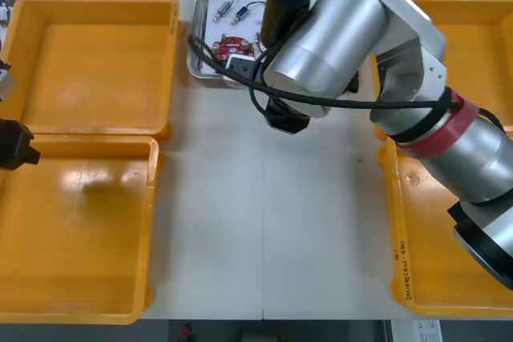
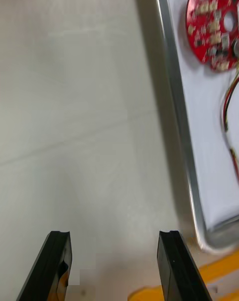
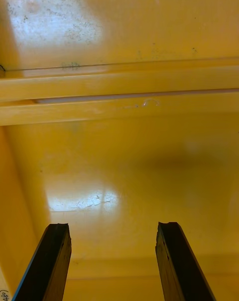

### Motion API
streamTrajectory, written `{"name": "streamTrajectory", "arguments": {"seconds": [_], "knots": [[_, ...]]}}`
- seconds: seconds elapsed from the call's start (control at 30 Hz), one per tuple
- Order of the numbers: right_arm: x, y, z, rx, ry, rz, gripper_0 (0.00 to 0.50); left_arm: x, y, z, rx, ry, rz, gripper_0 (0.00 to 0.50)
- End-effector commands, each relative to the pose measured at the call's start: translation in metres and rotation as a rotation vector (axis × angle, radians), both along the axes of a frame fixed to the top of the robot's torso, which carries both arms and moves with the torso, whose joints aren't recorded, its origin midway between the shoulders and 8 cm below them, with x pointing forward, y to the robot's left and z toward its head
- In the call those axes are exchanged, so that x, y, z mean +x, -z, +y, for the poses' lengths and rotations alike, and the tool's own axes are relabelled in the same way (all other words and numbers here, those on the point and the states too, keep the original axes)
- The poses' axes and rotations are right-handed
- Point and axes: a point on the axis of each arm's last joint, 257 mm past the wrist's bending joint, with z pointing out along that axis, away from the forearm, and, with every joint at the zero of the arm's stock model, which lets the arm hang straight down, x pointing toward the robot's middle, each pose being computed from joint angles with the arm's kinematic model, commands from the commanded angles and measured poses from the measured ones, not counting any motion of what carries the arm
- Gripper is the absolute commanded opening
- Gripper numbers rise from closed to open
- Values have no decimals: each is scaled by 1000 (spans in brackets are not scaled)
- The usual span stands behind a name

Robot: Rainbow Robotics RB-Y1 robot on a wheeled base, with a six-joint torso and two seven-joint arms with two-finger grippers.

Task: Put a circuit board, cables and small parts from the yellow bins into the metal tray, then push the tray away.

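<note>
Light tabletop point(image 1: 264, 222) runs between the yellow bins point(image 1: 104, 54), two at each side. The metal tray point(image 1: 195, 60) sits at its far edge, between the far pair. On the tray's white lining lies a round red circuit board point(image 1: 232, 44), with small metal parts point(image 1: 224, 10) beyond it toward the tray's far rim. In the right wrist view a red and yellow cable point(image 2: 227, 107) curls on the lining just beside the board.

The right arm point(image 1: 337, 38) reaches across the tray's near right part and hides that portion from the front camera. The right gripper point(image 2: 113, 239) hangs over bare table just outside the tray's long rim. Its jaws are released and spread wide, with only tabletop between the fingers point(image 2: 59, 261). Neither finger touches the rim, the board or the cable, and I cannot tell whether the tips meet the table. A corner of one bin shows close by the finger nearer the tray.

At the table's left edge, where the two left bins meet, is the left gripper point(image 3: 113, 229). Its jaws are likewise released and wide apart, gripping nothing. One bin's bare glossy floor lies between and beyond its fingers, and the abutting rims of the two left bins lie farther off.
</note>
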Motion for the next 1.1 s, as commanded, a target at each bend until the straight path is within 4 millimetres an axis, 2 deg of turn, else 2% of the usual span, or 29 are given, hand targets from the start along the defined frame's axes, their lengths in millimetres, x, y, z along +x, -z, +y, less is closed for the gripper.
{"name": "streamTrajectory", "arguments": {"seconds": [0.03,0.07,0.23,0.3,0.43,0.53,0.67,0.8,0.93,1.1], "knots": [[-26,-15,-30,101,93,33,500,-5,-11,12,22,-38,-17,500],[-34,-16,-41,114,117,41,500,-5,-11,12,22,-38,-17,500],[-42,-43,-67,218,156,-45,500,-5,-11,12,22,-38,-17,500],[-49,-50,-86,256,187,-78,500,-5,-11,12,22,-38,-17,500],[-60,-55,-119,302,248,-113,500,-5,-11,12,22,-38,-17,500],[-70,-57,-151,341,319,-132,500,-5,-11,12,22,-38,-17,500],[-78,-55,-185,383,412,-139,500,-5,-11,12,22,-38,-17,500],[-89,-49,-230,449,541,-125,500,-5,-11,12,22,-38,-17,500],[-98,-37,-274,488,680,-108,500,-5,-11,12,22,-38,-17,500],[-107,-20,-315,519,816,-74,500,-5,-11,12,22,-38,-17,500]]}}
